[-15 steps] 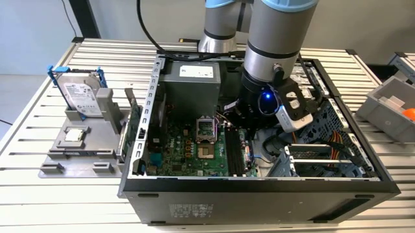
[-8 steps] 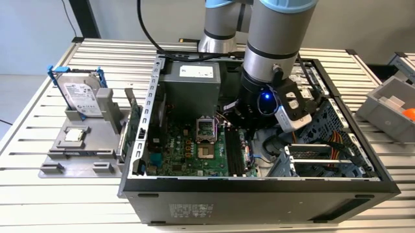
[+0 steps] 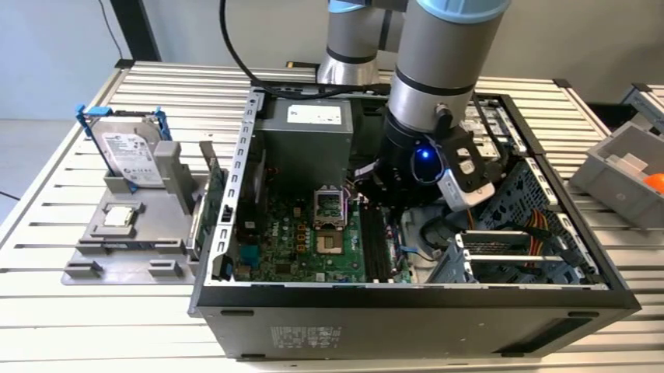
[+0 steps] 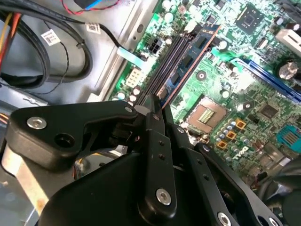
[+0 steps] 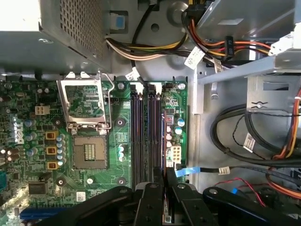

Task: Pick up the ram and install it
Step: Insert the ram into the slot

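My gripper (image 3: pixel 400 203) is down inside the open computer case (image 3: pixel 223 233), over the motherboard's memory slots (image 5: pixel 148 132). Its black fingers (image 4: pixel 155 141) are shut on the ram (image 4: pixel 188 70), a thin dark stick seen edge-on with a coppery edge. The ram runs out from the fingertips along the slots, beside the empty processor socket (image 5: pixel 89 153). In the first wrist view the gripper (image 5: pixel 164 181) sits at the near end of the slots. Whether the ram is seated in a slot I cannot tell.
Bundled cables (image 5: pixel 244 141) and a drive cage (image 3: pixel 518 256) crowd the case beside the slots. The power supply (image 3: pixel 306 132) fills the back. Outside, at the exterior view's left, a hard drive in a blue frame (image 3: pixel 130 155) stands on a grey fixture (image 3: pixel 124 233). A grey bin (image 3: pixel 627 167) is at the right.
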